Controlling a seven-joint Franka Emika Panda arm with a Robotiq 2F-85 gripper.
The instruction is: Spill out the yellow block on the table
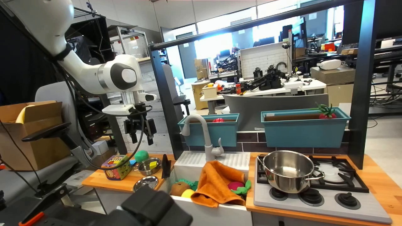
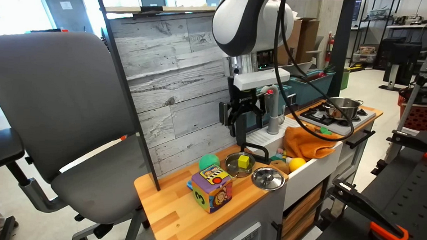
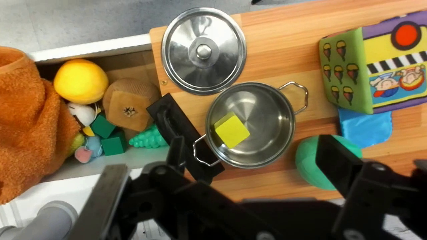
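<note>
Pincer (image 1: pixel 142 141) spread above worktop (image 2: pixel 180 214): clamping the steel pot (image 3: pixel 263 125) by one wire handle (image 3: pixel 306 95), tipping low, should spill the yellow cube (image 3: pixel 232 130).

In the wrist view, the block (image 3: pixel 232 130) sits inside the saucepan (image 3: pixel 265 133), left of its centre. The saucepan stands on the surface (image 3: pixel 283 43); the lid (image 3: pixel 208 61) lies just beside it towards the view's top, the ball (image 3: pixel 307 163) to its lower right, the cube (image 3: pixel 373 63) to its upper right. Left of the surface is the sink (image 3: pixel 95 48), the towel (image 3: pixel 31 126) draped over its edge.
</note>
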